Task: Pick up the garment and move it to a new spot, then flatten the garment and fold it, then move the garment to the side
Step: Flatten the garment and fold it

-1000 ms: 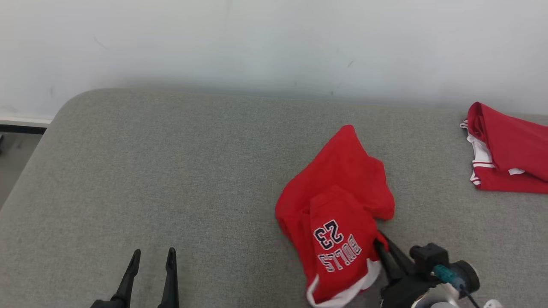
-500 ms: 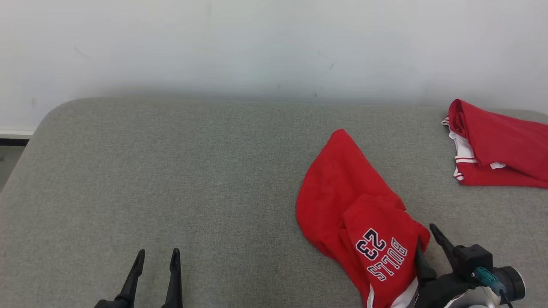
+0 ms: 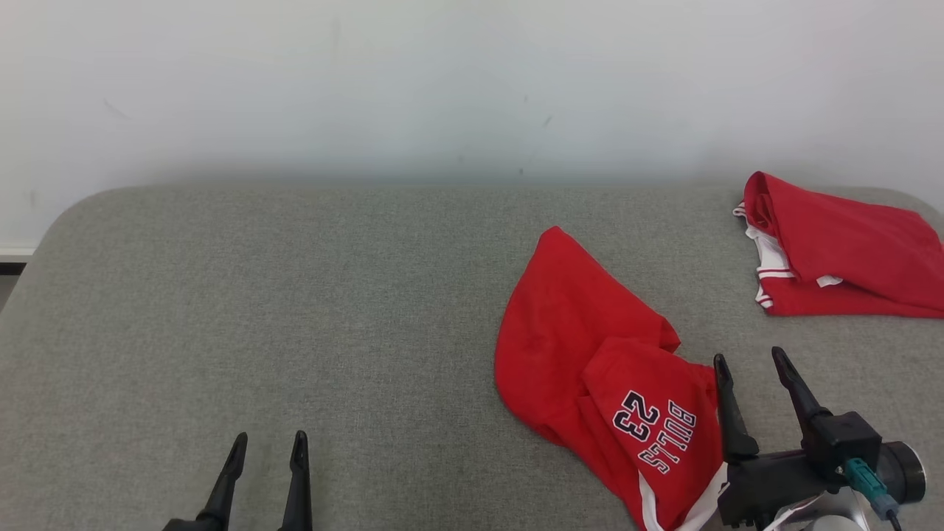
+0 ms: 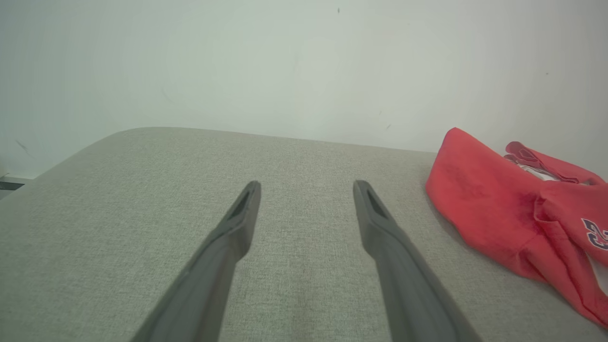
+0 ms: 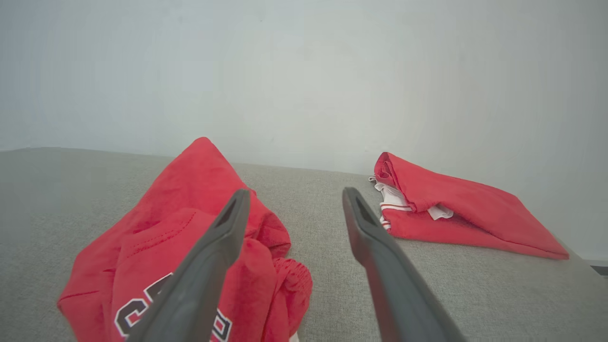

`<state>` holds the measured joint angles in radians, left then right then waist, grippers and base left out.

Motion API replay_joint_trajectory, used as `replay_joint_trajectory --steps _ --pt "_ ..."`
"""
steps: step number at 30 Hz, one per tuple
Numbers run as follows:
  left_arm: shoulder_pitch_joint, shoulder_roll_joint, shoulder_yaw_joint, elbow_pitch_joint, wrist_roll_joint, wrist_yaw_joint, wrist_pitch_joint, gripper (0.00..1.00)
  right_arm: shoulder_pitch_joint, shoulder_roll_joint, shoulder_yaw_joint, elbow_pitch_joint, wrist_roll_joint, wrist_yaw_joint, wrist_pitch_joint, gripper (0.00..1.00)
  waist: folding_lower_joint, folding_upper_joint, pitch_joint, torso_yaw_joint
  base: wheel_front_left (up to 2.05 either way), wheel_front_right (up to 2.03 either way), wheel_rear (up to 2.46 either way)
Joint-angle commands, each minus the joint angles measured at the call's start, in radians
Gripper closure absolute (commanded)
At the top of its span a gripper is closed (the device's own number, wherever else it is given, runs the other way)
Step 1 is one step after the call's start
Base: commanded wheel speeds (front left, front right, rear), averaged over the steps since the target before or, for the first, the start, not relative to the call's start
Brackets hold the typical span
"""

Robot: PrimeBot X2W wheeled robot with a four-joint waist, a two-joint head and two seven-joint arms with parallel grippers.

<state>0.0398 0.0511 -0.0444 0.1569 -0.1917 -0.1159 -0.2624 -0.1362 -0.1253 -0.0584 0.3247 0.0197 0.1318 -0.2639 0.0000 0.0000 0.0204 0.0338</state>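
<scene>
1. The garment [image 3: 590, 369], red shorts with white trim and the lettering "BULLS 23", lies crumpled on the grey cushion [image 3: 295, 295], just to the left of my right gripper [image 3: 748, 357]. It is doubled over itself with the lettered part on top, so it is neither flat nor folded.
2. My right gripper's two fingers are spread wide with nothing between them. The left finger sits at the garment's edge, and I cannot tell whether it touches the cloth. The cloth rests on the cushion under its own weight, not in my hold.
3. I judge this spot suits flattening. Bare cushion runs out to the left of the garment, which gives room to spread it.
4. My left gripper [image 3: 268, 438], also spread and empty, hovers low over bare cushion, well apart from the garment and to its left. It is probably free to take a second corner.
5. A second red garment [image 3: 841, 251] with white trim lies ahead and to the right of my right gripper, near the pale wall [image 3: 442, 74]. It is well apart from the working area, so out of the way.
</scene>
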Motion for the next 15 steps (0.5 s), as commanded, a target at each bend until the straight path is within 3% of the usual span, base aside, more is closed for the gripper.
replay_joint_trajectory --steps 1,15 --pt "-0.006 -0.001 0.0 0.0 0.005 -0.006 -0.002 0.0 0.016 0.011 -0.001 -0.017 0.003 -0.003 -0.001 0.0 0.0 0.0 -0.001 -0.008 0.0 0.0 0.0" --pt "-0.142 -0.001 -0.099 0.042 0.025 -0.014 -0.002 0.0 0.048 0.067 0.002 -0.096 0.022 -0.003 -0.001 0.0 0.0 0.0 0.033 -0.095 0.0 0.0 0.0"
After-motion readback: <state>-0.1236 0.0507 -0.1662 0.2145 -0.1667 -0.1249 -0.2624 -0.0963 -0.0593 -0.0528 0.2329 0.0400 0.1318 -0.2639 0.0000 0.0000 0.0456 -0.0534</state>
